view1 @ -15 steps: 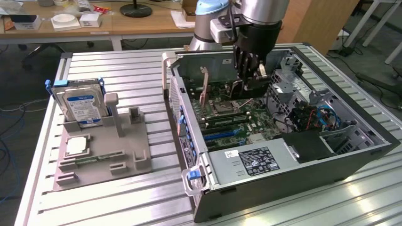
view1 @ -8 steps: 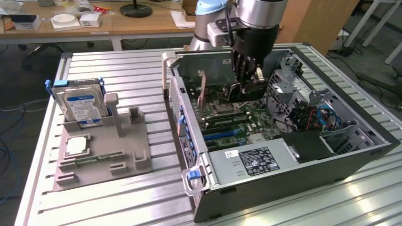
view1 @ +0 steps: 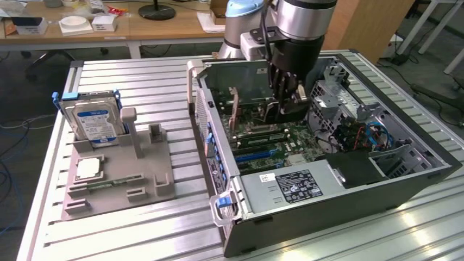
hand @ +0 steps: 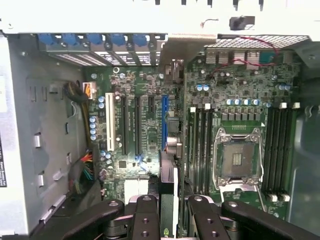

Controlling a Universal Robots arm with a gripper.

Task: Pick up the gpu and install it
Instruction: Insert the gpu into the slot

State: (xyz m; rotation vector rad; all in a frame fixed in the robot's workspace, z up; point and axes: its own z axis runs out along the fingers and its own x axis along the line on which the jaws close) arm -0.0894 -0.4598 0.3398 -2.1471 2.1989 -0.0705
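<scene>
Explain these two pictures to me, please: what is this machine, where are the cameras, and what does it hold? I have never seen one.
This is a robot arm with a tool at its end. One picture comes from a camera off the arm; the other from a camera on its wrist, looking into an open computer case. The case lies on a metal table, next to a grey holder with a hard drive standing in it. The tool is closed on the gpu, a green card seen edge-on over the motherboard.

Qty: 1 open PC case (view1: 326,217), 1 gpu (hand: 168,172), 1 gripper (hand: 170,202), 1 hard drive (view1: 94,122), 1 grey holder tray (view1: 145,179), 1 PSU (view1: 290,185), 1 CPU socket (hand: 237,160), 5 blue slot clips (hand: 118,40).
</scene>
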